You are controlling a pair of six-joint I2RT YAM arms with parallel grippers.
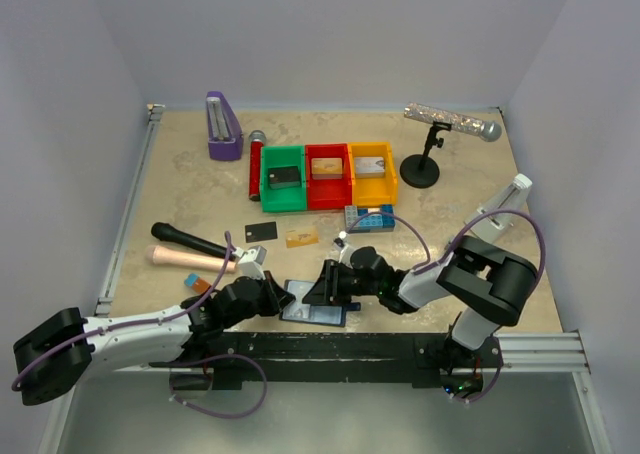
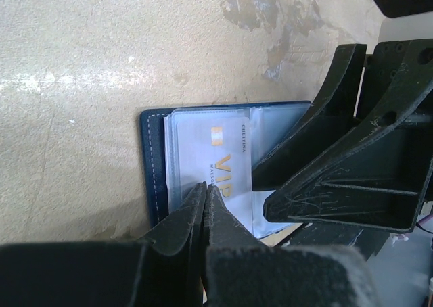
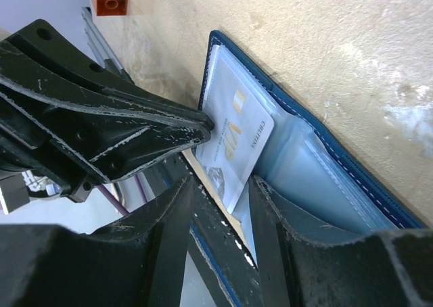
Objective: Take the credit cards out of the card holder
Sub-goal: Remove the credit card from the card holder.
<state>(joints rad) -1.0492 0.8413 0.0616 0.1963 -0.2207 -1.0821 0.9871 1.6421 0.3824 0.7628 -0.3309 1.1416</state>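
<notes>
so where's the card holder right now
In the top view, the card holder lies open at the near edge of the table, about centre, between the left tool and the right tool.

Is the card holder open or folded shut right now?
Open. The card holder lies spread flat, pale inner pockets facing up, a VIP card showing.

Card holder (image 1: 318,315), seen from above, partly hidden beneath the left gripper (image 1: 280,296) and right gripper (image 1: 326,286); in the left wrist view, the silvery card (image 2: 213,148) loses its lower edge behind the fingers (image 2: 183,222), its small print illegible.
</notes>
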